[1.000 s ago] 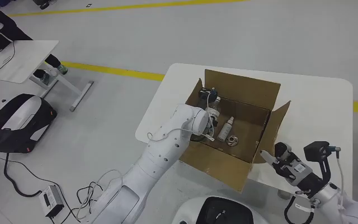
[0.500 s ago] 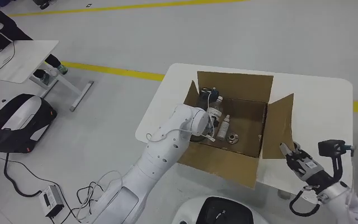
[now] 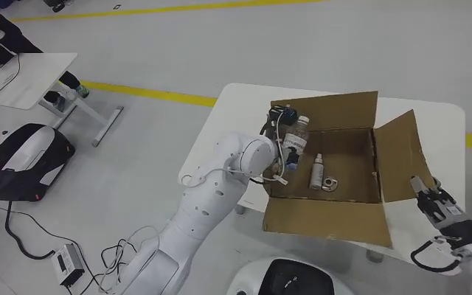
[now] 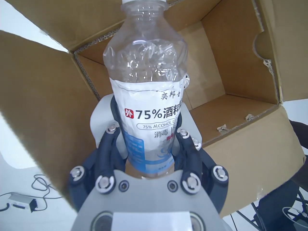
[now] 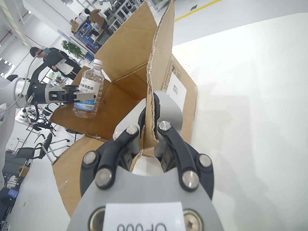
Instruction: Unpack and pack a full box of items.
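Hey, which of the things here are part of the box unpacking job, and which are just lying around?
Job:
- cardboard box, its flap in the right hand
- clear bottle in the left hand
- small spray bottle and round grey part inside the box

Lying about:
- side table
- power adapter on the floor
- yellow floor line

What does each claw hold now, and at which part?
The left claw holds the bottle around its labelled lower body. The right claw pinches the box flap at its outer edge.

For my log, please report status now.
Left hand shut on bottle, at box edge. Right hand shut on flap. Inside: sprayer, ring.
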Controlling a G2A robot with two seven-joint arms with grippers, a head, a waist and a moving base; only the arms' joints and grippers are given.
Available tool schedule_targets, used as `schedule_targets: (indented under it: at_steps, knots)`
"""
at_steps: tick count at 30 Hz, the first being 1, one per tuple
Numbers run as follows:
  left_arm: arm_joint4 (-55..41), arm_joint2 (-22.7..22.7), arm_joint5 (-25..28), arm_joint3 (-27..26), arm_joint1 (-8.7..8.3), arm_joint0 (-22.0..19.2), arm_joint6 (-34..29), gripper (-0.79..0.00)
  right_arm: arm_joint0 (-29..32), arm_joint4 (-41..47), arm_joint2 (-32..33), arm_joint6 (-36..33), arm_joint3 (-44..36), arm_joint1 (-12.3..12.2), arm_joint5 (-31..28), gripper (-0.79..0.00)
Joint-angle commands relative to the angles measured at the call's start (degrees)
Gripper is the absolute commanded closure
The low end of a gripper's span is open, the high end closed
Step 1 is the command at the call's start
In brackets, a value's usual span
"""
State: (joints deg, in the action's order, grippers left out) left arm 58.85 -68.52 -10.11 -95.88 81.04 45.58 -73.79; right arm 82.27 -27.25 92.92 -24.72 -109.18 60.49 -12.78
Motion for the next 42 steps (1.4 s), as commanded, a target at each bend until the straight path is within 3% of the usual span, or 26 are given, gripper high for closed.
schedule_targets:
  at_steps: [1,9,26,30,42]
  knots:
    - [0.60,-1.14,0.28,-2.88,-0.33,0.83,-0.31,0.000,0.61,0.03,0.38,2.38,0.20,0.09,-0.51,0.000]
    - [2.72,-3.23,0.63,-6.11,-0.96,0.49,0.26,0.000,2.72,0.18,1.50,11.29,0.93,0.58,-1.97,0.000]
    - [10.75,-11.33,-1.76,-11.91,-2.75,2.74,-0.60,0.000,4.06,-0.87,1.57,14.81,3.71,1.16,-1.16,0.000]
    - [16.30,-11.91,-2.86,-8.26,-3.16,3.29,-1.74,0.000,3.74,-0.63,1.40,14.75,4.12,1.27,-1.46,0.000]
    - [22.67,-3.13,-3.35,11.83,-2.25,1.03,-3.11,0.000,3.50,-1.84,-0.04,15.30,4.66,1.66,-1.83,0.000]
